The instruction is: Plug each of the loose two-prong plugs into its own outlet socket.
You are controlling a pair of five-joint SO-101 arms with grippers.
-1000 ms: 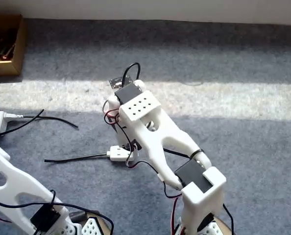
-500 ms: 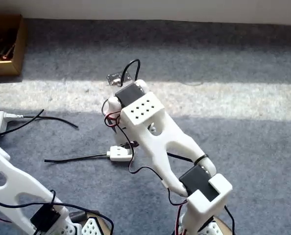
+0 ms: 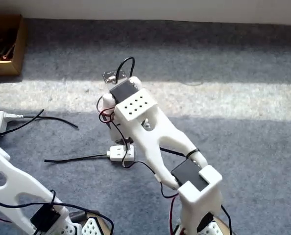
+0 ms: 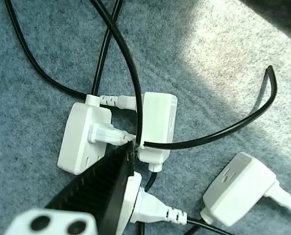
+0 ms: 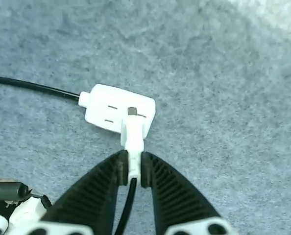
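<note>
Change: right arm has swung slightly toward the left of the high view; the outlet socket beneath it is almost where it was.
Right gripper: closed to a narrow gap, clamping the white two-prong plug by its sides.
Two-prong plug: front end against the outlet socket's slotted face, on grey carpet; prong seating cannot be told.
Left gripper: over a group of white sockets; open, but how wide cannot be told.
Plugged socket: inserted plug on its face.
Another plugged socket: lies apart, some slots exposed.
</note>
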